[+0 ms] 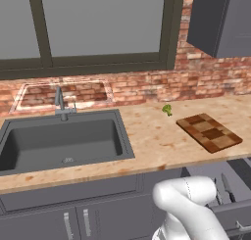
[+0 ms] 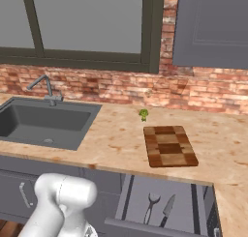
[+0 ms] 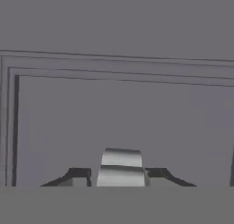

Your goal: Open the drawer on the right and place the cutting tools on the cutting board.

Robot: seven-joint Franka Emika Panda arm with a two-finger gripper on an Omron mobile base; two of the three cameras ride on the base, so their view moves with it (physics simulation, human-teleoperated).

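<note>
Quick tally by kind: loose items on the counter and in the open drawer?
Cutting boards: 1, cutting board on the counter
Broccoli florets: 1, broccoli floret behind the board
Cutting tools: 2, scissors-like tool and knife in the drawer
Total: 4

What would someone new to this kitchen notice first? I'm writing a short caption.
Probably the checkered cutting board on the pale counter, right of the dark sink, with a small green broccoli floret just behind it. Next, the open drawer below the board, holding scissors and a knife side by side.
</note>
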